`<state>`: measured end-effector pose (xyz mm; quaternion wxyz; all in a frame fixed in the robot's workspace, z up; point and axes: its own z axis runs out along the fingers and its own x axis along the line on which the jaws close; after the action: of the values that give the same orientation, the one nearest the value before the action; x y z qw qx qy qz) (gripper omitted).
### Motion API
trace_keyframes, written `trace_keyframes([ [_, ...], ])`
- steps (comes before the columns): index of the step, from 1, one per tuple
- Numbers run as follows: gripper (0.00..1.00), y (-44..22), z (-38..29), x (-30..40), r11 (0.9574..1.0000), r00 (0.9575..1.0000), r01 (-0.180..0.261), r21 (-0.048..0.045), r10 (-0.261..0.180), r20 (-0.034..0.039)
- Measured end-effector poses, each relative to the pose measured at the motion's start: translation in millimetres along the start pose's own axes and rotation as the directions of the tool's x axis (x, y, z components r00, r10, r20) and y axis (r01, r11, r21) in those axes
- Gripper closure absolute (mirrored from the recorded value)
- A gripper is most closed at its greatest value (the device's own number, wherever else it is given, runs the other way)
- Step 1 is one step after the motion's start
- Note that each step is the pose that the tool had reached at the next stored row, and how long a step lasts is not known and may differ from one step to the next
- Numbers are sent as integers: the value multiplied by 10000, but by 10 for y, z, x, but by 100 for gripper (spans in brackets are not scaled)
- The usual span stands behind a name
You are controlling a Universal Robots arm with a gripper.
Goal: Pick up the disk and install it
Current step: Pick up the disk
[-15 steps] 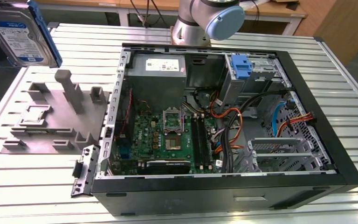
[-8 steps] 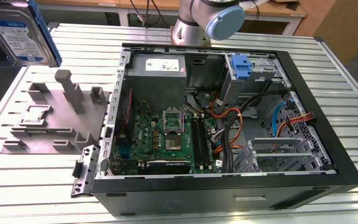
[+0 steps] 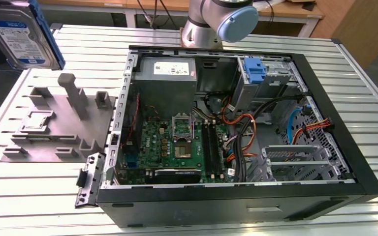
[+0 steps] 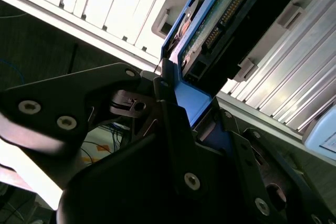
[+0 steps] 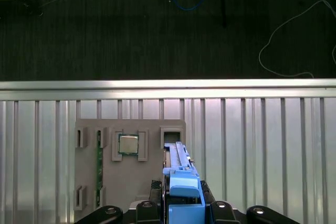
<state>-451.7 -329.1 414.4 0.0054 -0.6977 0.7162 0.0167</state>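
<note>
Second wrist view shows the end effector (image 4: 186,106) clamped on the disk (image 4: 210,35) by its blue edge, holding it clear above the fixture (image 5: 131,182) on the desk (image 5: 262,156), presumably for edge-first insertion into the case (image 3: 241,123).

I am looking down on a slatted metal table (image 3: 38,196) that is carrying a grey holder block (image 3: 51,132) and, just beside it, an open computer case (image 3: 208,206).
</note>
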Motion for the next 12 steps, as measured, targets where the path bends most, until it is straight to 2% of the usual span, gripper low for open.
trace_keyframes([
  [12,64,1,-51,-2,10000,10000,0,0,0,0],
])
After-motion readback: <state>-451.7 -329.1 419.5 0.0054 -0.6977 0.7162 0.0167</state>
